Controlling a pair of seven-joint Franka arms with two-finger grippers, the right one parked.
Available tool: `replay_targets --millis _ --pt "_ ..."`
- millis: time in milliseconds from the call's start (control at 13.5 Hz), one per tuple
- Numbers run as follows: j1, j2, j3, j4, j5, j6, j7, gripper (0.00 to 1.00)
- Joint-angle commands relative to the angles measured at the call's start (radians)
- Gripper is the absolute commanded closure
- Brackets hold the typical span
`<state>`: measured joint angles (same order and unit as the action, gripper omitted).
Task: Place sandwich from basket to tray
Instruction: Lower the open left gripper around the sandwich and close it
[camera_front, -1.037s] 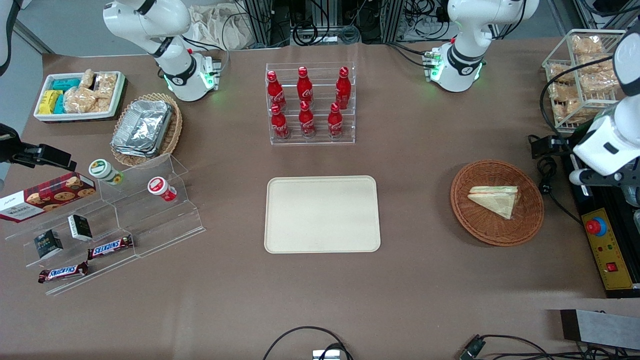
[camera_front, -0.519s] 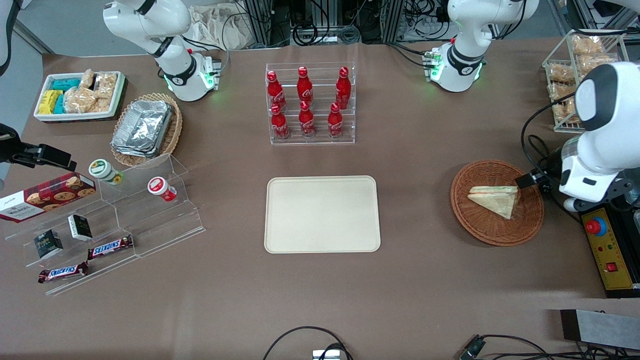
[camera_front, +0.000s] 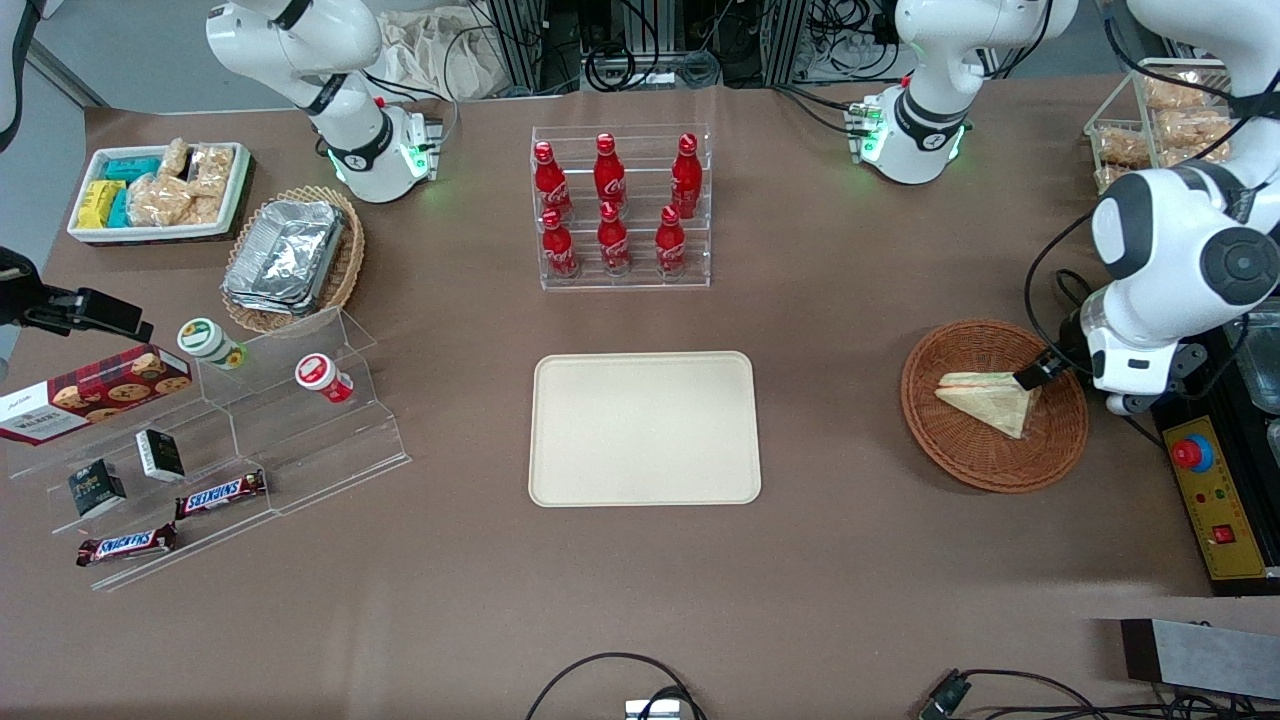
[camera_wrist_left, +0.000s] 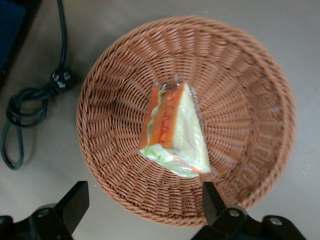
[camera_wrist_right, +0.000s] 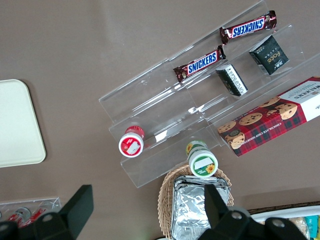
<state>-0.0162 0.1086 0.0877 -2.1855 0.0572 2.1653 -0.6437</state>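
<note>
Gripper (camera_wrist_left: 142, 205) above round reddish-brown wicker basket (camera_front: 1060, 440), fingers spread, empty.
Clear wrap on your triangular white-bread sandwich (camera_wrist_left: 175, 132) may slip; misaligned descent could snag basket weave.

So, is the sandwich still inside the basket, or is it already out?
Inside. The sandwich lies on the woven bottom of the basket, untouched; the open gripper hangs above the basket's rim, fingers spread and holding nothing.
</note>
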Motion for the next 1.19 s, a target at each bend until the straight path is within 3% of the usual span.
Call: replay_targets --millis 0,741,815,889,1111 --pt "0.001 0.063 -0.005 0.004 0.01 0.062 -0.132 0.0" --pt "0.001 0.195 -0.005 0.006 0.01 0.192 -0.336 0.0" --pt "-0.004 0.204 -0.005 0.018 0.009 0.192 -0.384 0.29" --pt "-0.004 0.204 -0.005 0.023 0.013 0.192 -0.43 0.99" --pt "-0.008 0.195 -0.011 0.036 0.016 0.182 -0.419 1.0"
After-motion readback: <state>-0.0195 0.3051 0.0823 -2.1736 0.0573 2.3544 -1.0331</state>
